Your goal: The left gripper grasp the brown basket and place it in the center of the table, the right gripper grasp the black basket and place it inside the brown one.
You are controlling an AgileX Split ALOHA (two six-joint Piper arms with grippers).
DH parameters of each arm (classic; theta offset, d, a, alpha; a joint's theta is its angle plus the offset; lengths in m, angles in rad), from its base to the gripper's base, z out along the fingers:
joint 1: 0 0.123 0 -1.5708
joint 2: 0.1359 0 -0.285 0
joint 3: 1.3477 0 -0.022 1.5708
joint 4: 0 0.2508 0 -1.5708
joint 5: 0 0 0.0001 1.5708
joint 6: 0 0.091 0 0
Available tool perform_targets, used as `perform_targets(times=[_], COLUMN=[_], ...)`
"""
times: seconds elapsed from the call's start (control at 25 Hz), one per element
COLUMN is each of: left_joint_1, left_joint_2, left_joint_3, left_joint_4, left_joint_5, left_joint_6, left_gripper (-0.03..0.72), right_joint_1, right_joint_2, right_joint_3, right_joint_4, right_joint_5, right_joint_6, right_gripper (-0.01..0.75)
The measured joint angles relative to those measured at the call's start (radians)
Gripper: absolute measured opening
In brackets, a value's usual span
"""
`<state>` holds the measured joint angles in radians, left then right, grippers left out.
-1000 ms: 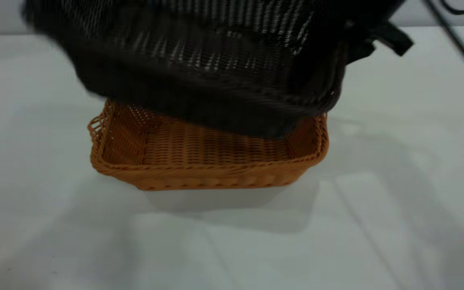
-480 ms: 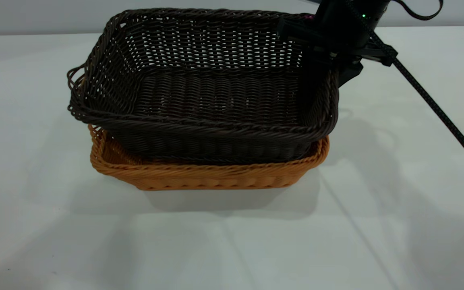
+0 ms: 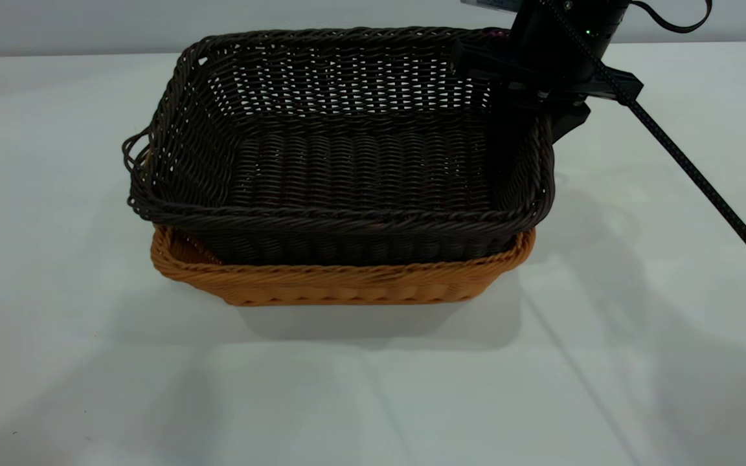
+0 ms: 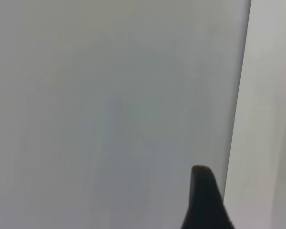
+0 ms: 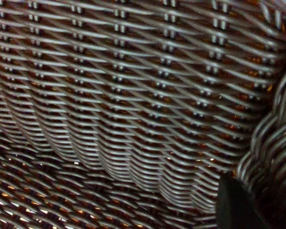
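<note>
The black basket (image 3: 347, 168) sits nested in the brown basket (image 3: 347, 285) at the middle of the table (image 3: 373, 388); its rim stands above the brown rim. My right gripper (image 3: 544, 113) straddles the black basket's right wall near the far corner and is shut on it. In the right wrist view the dark weave (image 5: 133, 95) fills the picture, with one of my fingers (image 5: 233, 205) against the braided rim. My left gripper (image 4: 248, 205) is out of the exterior view; it hangs open and empty over bare table (image 4: 109, 105).
The right arm's black cable (image 3: 703, 181) runs down and to the right over the table. White tabletop lies on all sides of the baskets. A table edge or seam (image 4: 238, 95) shows in the left wrist view.
The black basket came down from high over the brown basket into it, then settled lower and slightly to the right. The right gripper moved down with it.
</note>
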<state>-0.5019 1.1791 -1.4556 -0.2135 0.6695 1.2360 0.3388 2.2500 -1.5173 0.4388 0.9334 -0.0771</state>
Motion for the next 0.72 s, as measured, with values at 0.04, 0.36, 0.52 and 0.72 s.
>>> perform_targets(times=[0.04,0.36,0.52,0.72], left_joint_1=[0.0,0.0,0.0,0.0], left_joint_2=[0.0,0.0,0.0,-0.015], left_joint_3=[0.0,0.0,0.0,0.0], left_joint_4=[0.0,0.0,0.0,0.002], left_joint_5=[0.0,0.0,0.0,0.0], left_joint_6=[0.0,0.0,0.0,-0.016], left_gripper=[0.428,0.428,0.428,0.428], right_joint_1=[0.0,0.0,0.0,0.0], right_joint_2=[0.0,0.0,-0.011,-0.095], right_joint_3=[0.0,-0.005,-0.068,-0.205], right_joint_4=[0.0,0.002,-0.024,-0.131], right_joint_5=[0.0,-0.004,0.061,0.18], right_joint_6=[-0.003,-0.029,-0.029,-0.017], right_gripper=[0.165,0.462,0.547,0.556])
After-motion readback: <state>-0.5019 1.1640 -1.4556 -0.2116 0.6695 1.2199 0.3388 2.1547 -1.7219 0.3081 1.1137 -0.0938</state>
